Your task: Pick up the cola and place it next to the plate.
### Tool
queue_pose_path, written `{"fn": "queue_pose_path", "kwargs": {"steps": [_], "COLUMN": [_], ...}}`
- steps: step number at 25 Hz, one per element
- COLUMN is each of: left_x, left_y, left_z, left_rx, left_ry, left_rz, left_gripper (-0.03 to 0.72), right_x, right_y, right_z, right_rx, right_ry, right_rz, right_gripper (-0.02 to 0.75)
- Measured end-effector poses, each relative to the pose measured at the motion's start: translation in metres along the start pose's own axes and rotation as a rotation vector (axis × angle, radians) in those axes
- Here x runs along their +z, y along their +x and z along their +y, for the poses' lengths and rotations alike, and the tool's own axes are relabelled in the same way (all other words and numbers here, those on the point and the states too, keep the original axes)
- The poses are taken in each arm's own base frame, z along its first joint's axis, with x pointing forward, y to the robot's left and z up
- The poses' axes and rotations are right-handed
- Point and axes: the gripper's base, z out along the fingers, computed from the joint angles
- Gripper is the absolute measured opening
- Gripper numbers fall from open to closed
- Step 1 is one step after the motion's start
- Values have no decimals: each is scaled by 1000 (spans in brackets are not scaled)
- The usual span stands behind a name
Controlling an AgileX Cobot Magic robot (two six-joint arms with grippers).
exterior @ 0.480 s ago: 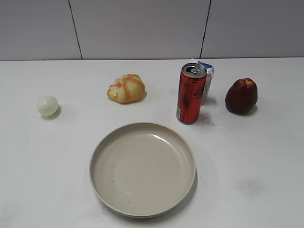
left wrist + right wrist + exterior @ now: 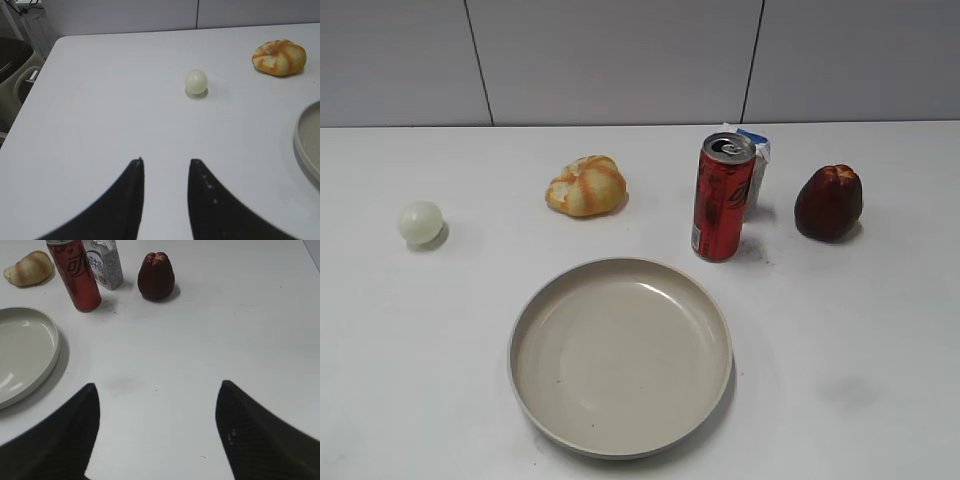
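Observation:
The cola (image 2: 722, 198), a tall slim red can with a silver top, stands upright behind the plate's right side; it also shows in the right wrist view (image 2: 75, 273) at top left. The plate (image 2: 620, 430), large, round and beige, lies in the front middle; its rim shows in the right wrist view (image 2: 47, 335) and in the left wrist view (image 2: 301, 145). My right gripper (image 2: 157, 386) is wide open and empty, well short of the can. My left gripper (image 2: 166, 161) is open with a narrower gap, empty, over bare table. Neither gripper shows in the exterior view.
A white-and-blue milk carton (image 2: 756, 160) stands just behind the can. A dark red fruit (image 2: 828, 203) sits to its right. A bread roll (image 2: 586, 186) and a pale ball (image 2: 421, 222) lie to the left. The table's left edge (image 2: 30, 115) shows in the left wrist view.

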Motion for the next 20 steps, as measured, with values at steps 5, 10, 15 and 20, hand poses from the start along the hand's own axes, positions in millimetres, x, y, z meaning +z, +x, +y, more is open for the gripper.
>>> {"fn": "queue_pose_path", "kwargs": {"steps": [5, 10, 15, 20], "left_x": [0, 0, 0, 0], "left_y": [0, 0, 0, 0], "left_z": [0, 0, 0, 0], "left_rx": [0, 0, 0, 0], "left_ry": [0, 0, 0, 0], "left_rz": [0, 0, 0, 0], "left_gripper": [237, 237, 237, 237], "right_x": [7, 26, 56, 98], "right_y": [-11, -39, -73, -107], "right_z": [0, 2, 5, 9], "right_rx": [2, 8, 26, 67], "right_ry": [4, 5, 2, -16], "right_rz": [27, 53, 154, 298], "right_gripper": [577, 576, 576, 576]}}
